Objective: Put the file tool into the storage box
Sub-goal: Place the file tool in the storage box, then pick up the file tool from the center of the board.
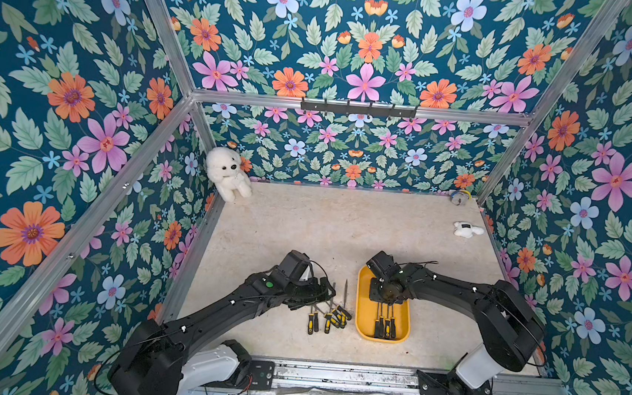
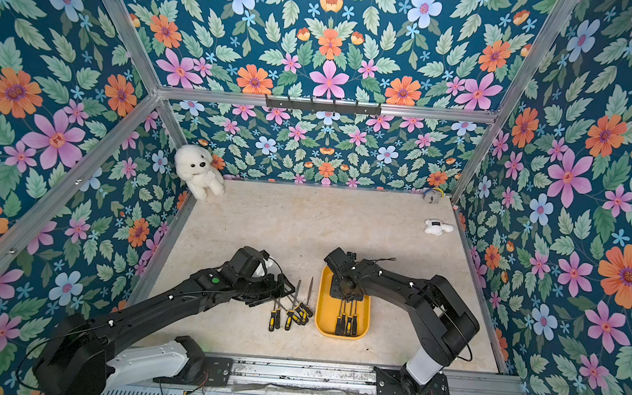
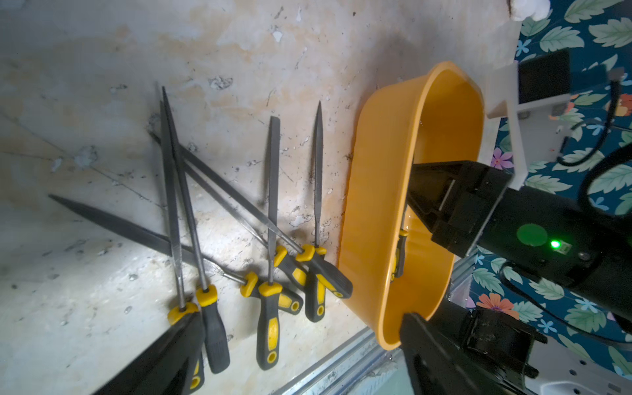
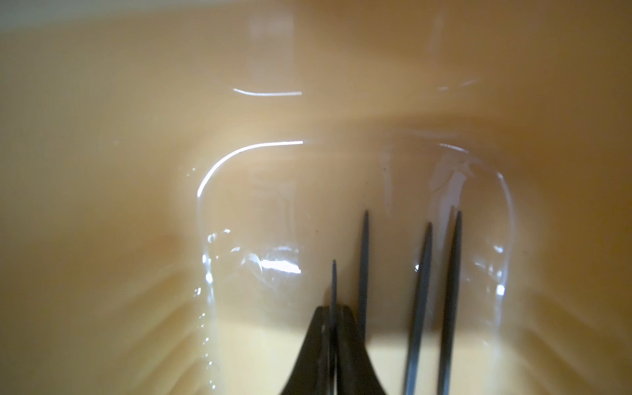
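The storage box (image 1: 364, 320) (image 2: 322, 316) is a yellow tray near the front of the table. Several black-and-yellow files (image 1: 385, 323) (image 2: 347, 320) lie inside it, handles toward the front. My right gripper (image 1: 387, 294) (image 4: 332, 309) reaches down into the tray; its narrow jaws are shut on a thin file tool (image 4: 333, 284) low over the tray floor (image 4: 136, 171), beside three other blades (image 4: 420, 307). Several more files (image 1: 330, 315) (image 3: 270, 239) lie crossed on the table left of the tray (image 3: 376, 171). My left gripper (image 1: 328, 296) (image 3: 297, 362) hangs wide open above their handles, holding nothing.
A white plush dog (image 1: 227, 172) sits in the back left corner. A small white toy (image 1: 467, 229) and a small round object (image 1: 460, 197) lie at the back right. An aluminium rail (image 1: 331, 373) runs along the front edge, and patterned walls close in the sides.
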You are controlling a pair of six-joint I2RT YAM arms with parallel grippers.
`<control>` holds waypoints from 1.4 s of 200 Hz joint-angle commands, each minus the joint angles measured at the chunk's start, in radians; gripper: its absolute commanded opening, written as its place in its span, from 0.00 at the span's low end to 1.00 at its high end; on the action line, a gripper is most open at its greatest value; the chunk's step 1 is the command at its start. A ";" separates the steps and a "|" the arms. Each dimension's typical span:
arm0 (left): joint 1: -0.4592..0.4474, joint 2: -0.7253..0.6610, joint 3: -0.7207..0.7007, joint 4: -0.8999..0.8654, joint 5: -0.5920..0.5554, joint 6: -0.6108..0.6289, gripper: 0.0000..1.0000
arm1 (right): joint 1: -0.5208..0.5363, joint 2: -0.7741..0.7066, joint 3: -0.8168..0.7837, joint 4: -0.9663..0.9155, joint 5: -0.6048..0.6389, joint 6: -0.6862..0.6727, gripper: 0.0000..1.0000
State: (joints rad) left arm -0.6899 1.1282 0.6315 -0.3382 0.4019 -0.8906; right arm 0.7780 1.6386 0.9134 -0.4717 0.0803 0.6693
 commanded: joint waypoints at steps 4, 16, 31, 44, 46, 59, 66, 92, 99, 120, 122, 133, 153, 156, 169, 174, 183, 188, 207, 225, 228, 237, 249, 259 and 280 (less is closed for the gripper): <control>0.000 -0.022 -0.024 0.014 -0.031 -0.043 0.95 | 0.001 -0.025 0.001 -0.013 0.024 0.007 0.25; 0.000 -0.029 -0.044 0.012 -0.042 -0.066 0.96 | 0.001 -0.041 0.002 -0.021 0.028 0.009 0.28; -0.003 -0.036 -0.071 0.009 -0.059 -0.102 0.94 | 0.001 -0.063 0.011 -0.038 0.035 0.011 0.31; -0.008 -0.043 -0.089 0.003 -0.074 -0.129 0.91 | 0.001 -0.086 0.025 -0.055 0.044 0.012 0.32; -0.009 -0.045 -0.091 0.000 -0.077 -0.134 0.91 | 0.001 -0.089 0.027 -0.056 0.045 0.012 0.32; -0.021 -0.051 -0.099 -0.019 -0.097 -0.145 0.84 | 0.000 -0.111 0.045 -0.076 0.056 0.012 0.32; -0.030 -0.050 -0.099 -0.036 -0.113 -0.146 0.79 | 0.001 -0.120 0.056 -0.084 0.062 0.010 0.32; -0.070 -0.019 -0.103 -0.070 -0.140 -0.138 0.58 | 0.000 -0.129 0.091 -0.106 0.062 -0.008 0.32; -0.083 -0.010 -0.104 -0.074 -0.148 -0.139 0.53 | 0.001 -0.128 0.096 -0.108 0.062 -0.011 0.32; -0.122 0.036 -0.104 -0.079 -0.168 -0.141 0.48 | 0.000 -0.122 0.106 -0.108 0.057 -0.018 0.31; -0.125 0.042 -0.104 -0.079 -0.170 -0.142 0.48 | 0.000 -0.122 0.106 -0.108 0.056 -0.019 0.31; -0.141 0.069 -0.101 -0.088 -0.181 -0.145 0.46 | 0.000 -0.118 0.110 -0.107 0.048 -0.019 0.31; -0.175 0.115 -0.087 -0.095 -0.196 -0.147 0.46 | 0.000 -0.121 0.106 -0.104 0.042 -0.019 0.31; -0.180 0.123 -0.085 -0.096 -0.196 -0.146 0.46 | 0.000 -0.122 0.105 -0.104 0.043 -0.019 0.31; -0.195 0.152 -0.076 -0.105 -0.205 -0.148 0.45 | 0.000 -0.123 0.105 -0.104 0.044 -0.020 0.31; -0.199 0.162 -0.074 -0.112 -0.210 -0.148 0.44 | 0.000 -0.123 0.105 -0.104 0.044 -0.020 0.31; -0.206 0.173 -0.072 -0.116 -0.214 -0.150 0.43 | 0.000 -0.123 0.105 -0.104 0.044 -0.020 0.30; -0.208 0.176 -0.072 -0.115 -0.215 -0.152 0.43 | 0.000 -0.123 0.105 -0.104 0.044 -0.020 0.31; -0.212 0.191 -0.072 -0.120 -0.217 -0.154 0.42 | 0.000 -0.123 0.101 -0.099 0.041 -0.019 0.31; -0.214 0.174 -0.070 -0.119 -0.221 -0.156 0.46 | 0.000 -0.123 0.097 -0.099 0.041 -0.019 0.30; -0.214 0.169 -0.070 -0.117 -0.221 -0.156 0.47 | 0.000 -0.124 0.097 -0.099 0.041 -0.019 0.30; -0.214 0.156 -0.069 -0.109 -0.220 -0.157 0.51 | 0.000 -0.123 0.096 -0.096 0.040 -0.019 0.30; -0.214 0.143 -0.066 -0.110 -0.218 -0.157 0.55 | 0.000 -0.122 0.096 -0.096 0.039 -0.017 0.31; -0.214 0.133 -0.062 -0.120 -0.218 -0.161 0.58 | 0.000 -0.119 0.098 -0.093 0.036 -0.019 0.30; -0.215 0.094 -0.064 -0.146 -0.230 -0.178 0.62 | 0.000 -0.116 0.100 -0.089 0.032 -0.019 0.30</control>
State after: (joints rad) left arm -0.9039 1.2537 0.5671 -0.4362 0.1989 -1.0481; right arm 0.7769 1.5185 1.0115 -0.5644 0.1177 0.6575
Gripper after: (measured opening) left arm 0.603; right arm 0.304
